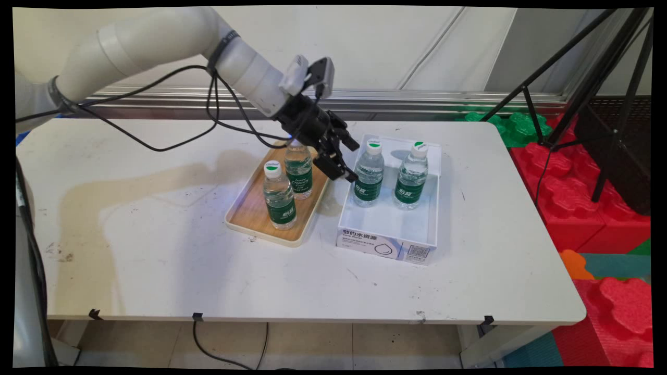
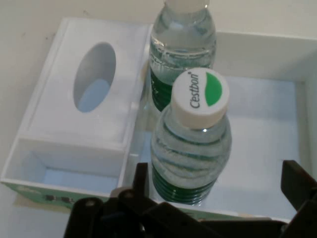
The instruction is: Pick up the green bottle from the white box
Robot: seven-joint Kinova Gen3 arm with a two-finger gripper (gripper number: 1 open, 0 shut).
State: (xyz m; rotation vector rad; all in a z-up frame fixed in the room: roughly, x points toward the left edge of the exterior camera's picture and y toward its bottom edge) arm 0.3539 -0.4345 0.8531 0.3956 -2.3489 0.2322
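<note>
While upright in the white box [image 1: 432, 219], nearer bottle [image 2: 190, 144] (cap up), open hand [image 2: 218, 186] astride.

Readable on the white cap [image 2: 200, 97] of the nearer bottle [image 2: 190, 153] in the hand view: "Cestbon", beside a green leaf mark. Printed on the front wall of the white box [image 1: 383, 245] holding that bottle: the Chinese characters "节约水资源", with a QR code [image 1: 418, 252] to their right. Green bottle labels [image 1: 281, 212] too small to read.

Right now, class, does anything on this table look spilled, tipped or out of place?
Nothing stands out. Two bottles stand upright on the tray, two more upright in the white box. No spill shows.
</note>
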